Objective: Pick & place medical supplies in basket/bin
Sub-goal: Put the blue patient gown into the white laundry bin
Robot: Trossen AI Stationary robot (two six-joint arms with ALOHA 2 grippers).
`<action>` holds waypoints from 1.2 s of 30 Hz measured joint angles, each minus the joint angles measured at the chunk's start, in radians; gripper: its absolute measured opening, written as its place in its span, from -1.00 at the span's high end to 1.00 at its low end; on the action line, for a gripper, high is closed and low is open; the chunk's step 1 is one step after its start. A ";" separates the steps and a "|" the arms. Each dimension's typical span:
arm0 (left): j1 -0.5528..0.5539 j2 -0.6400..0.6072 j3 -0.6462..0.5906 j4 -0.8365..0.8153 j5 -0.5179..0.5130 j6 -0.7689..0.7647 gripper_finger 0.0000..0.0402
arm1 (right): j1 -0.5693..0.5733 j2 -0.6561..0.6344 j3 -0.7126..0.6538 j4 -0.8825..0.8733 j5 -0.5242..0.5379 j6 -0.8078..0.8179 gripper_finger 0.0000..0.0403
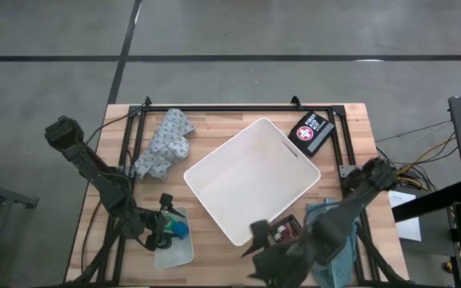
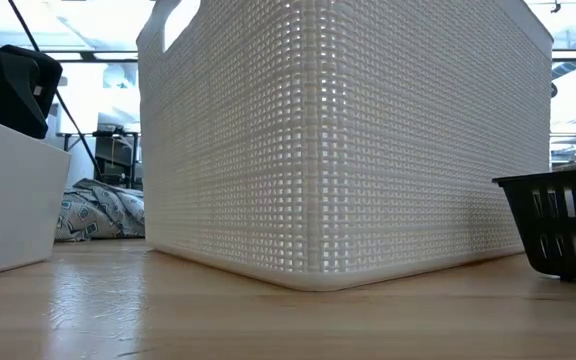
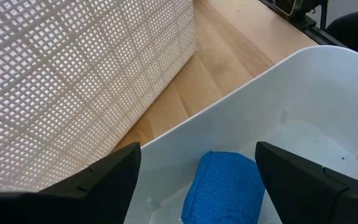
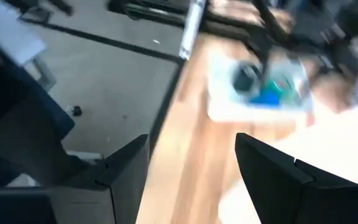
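The white bin (image 1: 250, 180) is seen at surface centre, left end effector (image 3: 194, 186) spread over a blue roll (image 3: 222, 186) at 8 o'clock, right end effector (image 4: 191, 174) spread, empty, at 5 o'clock.

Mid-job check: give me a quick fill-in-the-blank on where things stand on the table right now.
1. The big white bin in the middle of the table holds ____.
2. The left hand hangs with its fingers ____ over the blue roll.
3. The blue roll lies in the small ____.
4. The patterned cloth lies on the table ____ the bin.

Missing words: nothing; open; tray; outside
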 joint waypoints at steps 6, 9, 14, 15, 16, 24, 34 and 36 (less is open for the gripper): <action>0.000 0.000 0.000 0.000 0.000 0.000 -0.60 | 0.039 -0.091 0.001 -0.299 0.097 0.352 -0.16; 0.000 0.000 0.000 0.000 0.000 0.000 -0.60 | 0.061 -0.134 0.000 -0.458 0.101 0.555 -0.16; 0.000 0.000 0.000 0.000 0.000 0.000 -0.60 | 0.114 -0.197 0.000 -0.706 0.087 0.907 -0.16; 0.000 0.000 0.000 0.000 0.000 0.000 -0.60 | 0.126 -0.205 0.000 -0.748 0.079 0.965 -0.16; 0.000 0.000 0.000 0.000 0.000 0.000 -0.60 | 0.136 -0.215 0.000 -0.791 0.071 1.023 -0.16; 0.000 0.000 0.000 0.000 0.000 0.000 -0.60 | 0.234 -0.263 -0.078 -0.811 0.065 1.226 -0.16; 0.000 0.000 0.000 0.000 0.000 0.000 -0.60 | 0.252 -0.261 -0.184 -0.809 0.145 0.940 -0.16; 0.000 0.000 0.000 0.000 0.000 0.000 -0.60 | 0.245 -0.279 -0.192 -0.809 0.202 0.882 -0.16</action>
